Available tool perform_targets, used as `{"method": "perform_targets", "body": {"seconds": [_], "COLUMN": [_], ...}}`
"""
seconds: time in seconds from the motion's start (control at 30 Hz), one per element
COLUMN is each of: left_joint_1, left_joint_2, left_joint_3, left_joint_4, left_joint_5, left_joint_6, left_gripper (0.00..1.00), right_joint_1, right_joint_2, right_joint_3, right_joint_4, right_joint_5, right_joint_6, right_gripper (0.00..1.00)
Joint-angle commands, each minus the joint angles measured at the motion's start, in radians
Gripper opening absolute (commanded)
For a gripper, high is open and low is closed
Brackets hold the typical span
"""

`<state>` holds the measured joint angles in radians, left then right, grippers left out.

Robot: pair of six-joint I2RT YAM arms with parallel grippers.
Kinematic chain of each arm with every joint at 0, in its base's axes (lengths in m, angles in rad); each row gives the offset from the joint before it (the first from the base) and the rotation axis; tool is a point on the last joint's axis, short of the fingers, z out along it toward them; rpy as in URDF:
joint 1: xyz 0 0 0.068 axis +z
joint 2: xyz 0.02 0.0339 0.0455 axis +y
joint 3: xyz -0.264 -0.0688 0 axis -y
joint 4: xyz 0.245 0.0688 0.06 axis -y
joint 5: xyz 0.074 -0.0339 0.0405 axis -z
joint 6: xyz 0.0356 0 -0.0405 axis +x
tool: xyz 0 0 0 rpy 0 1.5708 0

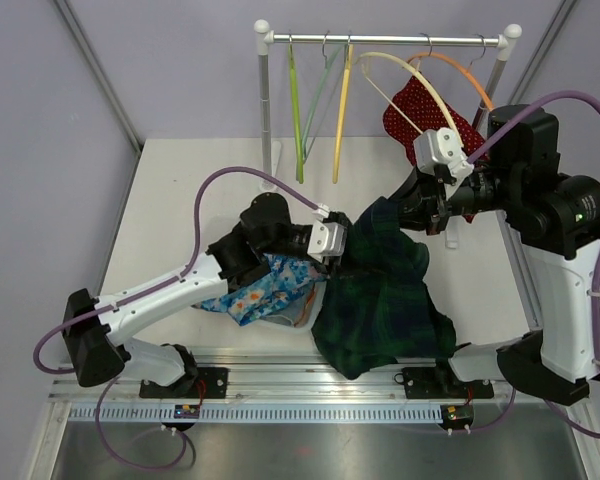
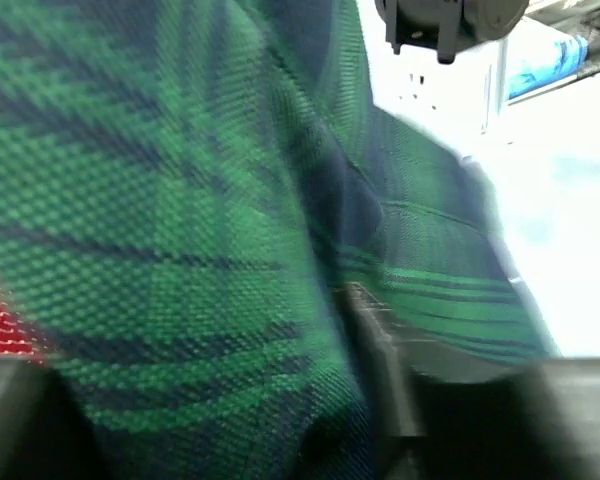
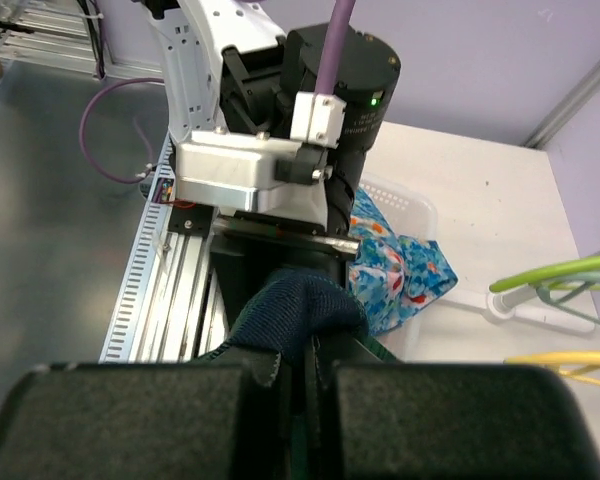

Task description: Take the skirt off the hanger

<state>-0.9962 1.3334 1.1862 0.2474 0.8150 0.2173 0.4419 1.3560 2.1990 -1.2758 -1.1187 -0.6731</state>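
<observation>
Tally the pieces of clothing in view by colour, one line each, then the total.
Green and navy plaid skirt: 1
Blue floral garment: 1
Red dotted garment: 1
Total: 3

The top view looks down from above and behind the arm bases, over the whole table [image 1: 180,180] to the far clothes rail [image 1: 390,41]; the left wrist camera sits right against the skirt [image 2: 180,250], blurred; the right wrist camera faces left, close over the skirt, toward the left arm [image 3: 270,170]; all three share the skirt.
</observation>
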Motion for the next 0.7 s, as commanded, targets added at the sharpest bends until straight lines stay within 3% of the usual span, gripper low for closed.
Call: {"method": "perform_targets", "body": {"seconds": [0.0, 0.07, 0.13, 0.17, 0.2, 0.23, 0.27, 0.4, 0.5, 0.67], "left_joint_1": [-0.004, -0.004, -0.004, -0.004, -0.004, -0.002, -0.004, -0.004, -0.004, -0.004], "left_joint_2": [-0.016, -0.048, -0.098, -0.115, -0.132, -0.158, -0.172, -0.218, -0.226, -0.243], "left_joint_3": [0.085, 0.098, 0.14, 0.163, 0.186, 0.241, 0.268, 0.407, 0.521, 0.609], "left_joint_4": [-0.021, -0.147, -0.221, -0.302, -0.338, -0.371, -0.438, -0.539, -0.597, -0.672], "left_joint_5": [0.067, -0.067, -0.169, -0.256, -0.305, -0.35, -0.426, -0.64, -0.796, -0.951], "left_joint_6": [-0.014, 0.036, 0.083, 0.1, 0.114, 0.122, 0.132, 0.178, 0.25, 0.341], "left_gripper": [0.01, 0.0, 0.0, 0.0, 0.0, 0.0, 0.0, 0.0, 0.0, 0.0], "right_joint_1": [-0.002, -0.003, -0.008, -0.011, -0.011, -0.009, -0.009, -0.018, -0.052, -0.084], "right_joint_2": [-0.064, -0.099, -0.145, -0.162, -0.181, -0.198, -0.237, -0.326, -0.379, -0.452], "right_joint_3": [0.025, 0.013, -0.021, -0.036, -0.051, -0.086, -0.108, -0.211, -0.344, -0.557], "right_joint_4": [0.112, 0.115, 0.13, 0.136, 0.142, 0.15, 0.185, 0.28, 0.345, 0.409], "right_joint_5": [0.025, 0.066, 0.156, 0.196, 0.297, 0.354, 0.411, 0.795, 0.968, 1.039], "right_joint_6": [0.046, 0.052, 0.079, 0.096, 0.105, 0.115, 0.15, 0.25, 0.279, 0.291], "right_gripper": [0.0, 0.0, 0.17, 0.34, 0.7, 0.88, 0.98, 0.99, 1.0, 1.0]}}
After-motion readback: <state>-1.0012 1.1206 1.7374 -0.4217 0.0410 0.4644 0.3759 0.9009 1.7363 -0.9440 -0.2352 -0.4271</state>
